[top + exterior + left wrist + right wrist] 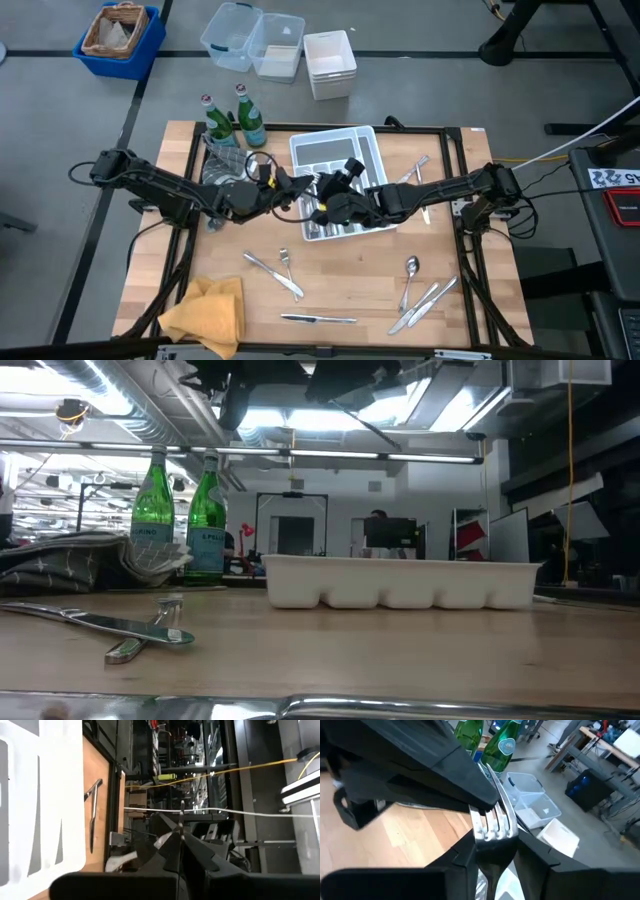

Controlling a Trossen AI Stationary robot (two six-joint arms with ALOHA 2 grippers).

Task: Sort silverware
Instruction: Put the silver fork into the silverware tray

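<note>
A silver fork (494, 827) hangs in the air over the middle of the white tray's left side. My left gripper (298, 188) is shut on it; in the left wrist view the fork (181, 817) shows edge-on, sticking out past the fingertips. My right gripper (495, 854) meets it from the table's right side, open, with one finger on either side of the tined head. More silverware lies flat on the wooden table: a fork and knife (275, 268), a knife (318, 318), a spoon (410, 270) and a pair of pieces (415, 172) beside the tray. My left gripper pinches the fork's tines between its two fingers, one on each flat face. The fingers come level from the table's left and lie across the fork. The fork is lifted clear, tines away from my right gripper. My right gripper: whether its fingers (530, 860) touch the tined head cannot be told.
Two green bottles (235, 120) and a grey cloth (225, 165) stand at the table's far left. A yellow cloth (205, 310) lies at the near left corner. Clear tubs (250, 40) and a blue bin (118, 38) sit on the floor beyond the far edge.
</note>
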